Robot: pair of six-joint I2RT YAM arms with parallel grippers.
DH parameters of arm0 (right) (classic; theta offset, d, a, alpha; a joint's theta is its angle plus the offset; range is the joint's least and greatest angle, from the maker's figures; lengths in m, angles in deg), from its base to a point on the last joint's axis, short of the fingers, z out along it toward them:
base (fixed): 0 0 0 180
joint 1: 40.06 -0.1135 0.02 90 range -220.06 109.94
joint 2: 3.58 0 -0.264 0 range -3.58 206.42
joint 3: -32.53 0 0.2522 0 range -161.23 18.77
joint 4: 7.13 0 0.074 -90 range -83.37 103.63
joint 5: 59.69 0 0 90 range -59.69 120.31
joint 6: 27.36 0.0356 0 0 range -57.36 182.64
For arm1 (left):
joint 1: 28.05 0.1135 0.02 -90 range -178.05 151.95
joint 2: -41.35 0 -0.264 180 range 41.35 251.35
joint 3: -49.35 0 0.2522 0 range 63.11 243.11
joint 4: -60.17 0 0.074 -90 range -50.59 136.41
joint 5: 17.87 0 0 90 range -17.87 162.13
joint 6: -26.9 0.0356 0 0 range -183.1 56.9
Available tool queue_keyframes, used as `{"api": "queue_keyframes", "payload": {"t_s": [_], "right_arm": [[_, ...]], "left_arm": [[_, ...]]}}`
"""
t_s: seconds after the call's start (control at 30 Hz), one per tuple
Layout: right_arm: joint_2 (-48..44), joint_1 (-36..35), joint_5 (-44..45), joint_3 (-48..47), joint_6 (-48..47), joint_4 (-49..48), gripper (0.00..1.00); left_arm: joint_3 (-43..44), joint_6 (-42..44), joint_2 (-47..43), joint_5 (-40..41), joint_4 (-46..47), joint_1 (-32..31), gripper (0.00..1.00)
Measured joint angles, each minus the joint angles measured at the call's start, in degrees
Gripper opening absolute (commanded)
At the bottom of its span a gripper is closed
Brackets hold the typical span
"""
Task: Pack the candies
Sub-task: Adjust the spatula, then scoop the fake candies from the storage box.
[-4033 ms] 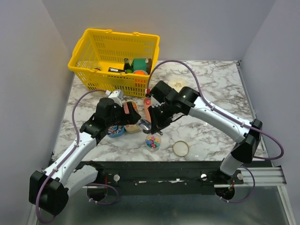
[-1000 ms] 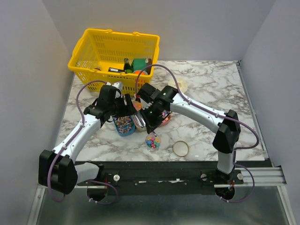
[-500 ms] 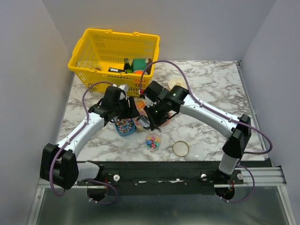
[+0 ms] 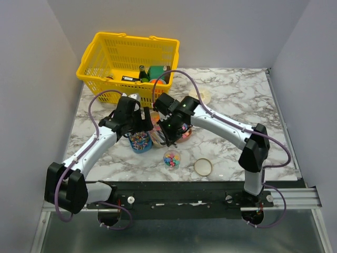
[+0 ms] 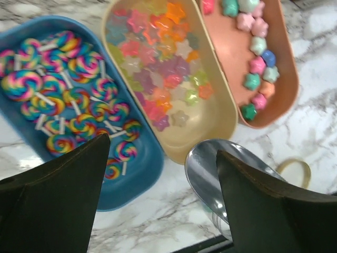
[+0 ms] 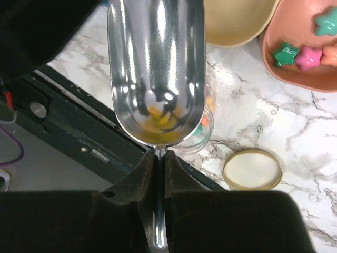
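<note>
The candies are tiny star sweets in a beige oval tray and a salmon oval tray; some fill a small clear jar. Swirl lollipops lie in a blue tray. My right gripper is shut on the handle of a metal scoop, held above the jar by the beige tray's near end. An orange-yellow patch shows in the scoop; I cannot tell if it is candy or a reflection. My left gripper is open and empty above the trays, with the scoop beyond its right finger.
The jar's round lid lies flat on the marble to the right of the jar. A yellow basket with green and orange goods stands at the back left. The black rail runs along the table's near edge.
Four seconds ago the scoop hung just behind the jar. The right gripper has since lowered it, and the left gripper has moved down over the blue tray.
</note>
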Motion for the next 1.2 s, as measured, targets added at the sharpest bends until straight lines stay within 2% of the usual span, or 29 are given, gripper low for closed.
{"api": "queue_keyframes", "payload": {"t_s": [0.23, 0.4, 0.57, 0.87, 1.17, 1.2], "right_arm": [[9.31, 0.85, 0.11, -5.2, 0.63, 3.8, 0.01], [12.57, 2.27, 0.07, -8.85, 0.28, 6.86, 0.01], [15.17, 3.43, -0.2, -11.87, -0.55, 9.2, 0.01], [18.95, 4.57, -2.12, -15.74, -1.99, 10.62, 0.01], [22.12, 6.05, -3.78, -19.34, -2.4, 11.28, 0.01], [22.77, 6.21, -3.91, -19.91, -2.43, 11.3, 0.01]], "left_arm": [[-0.37, -1.07, -4.0, 10.19, -1.92, 0.81, 0.94], [-4.13, -3.17, -4.55, 11.47, -2.34, 4.46, 0.92], [-6.38, -4.5, -0.7, 10.93, -3.06, 6.95, 0.86], [-6.51, -5.03, 4.72, 8.76, -3.76, 8.39, 0.65], [-6.51, -4.13, 9.51, 7.02, -3.91, 8.48, 0.39], [-6.51, -3.98, 10.21, 6.56, -4.0, 8.48, 0.33]]}}
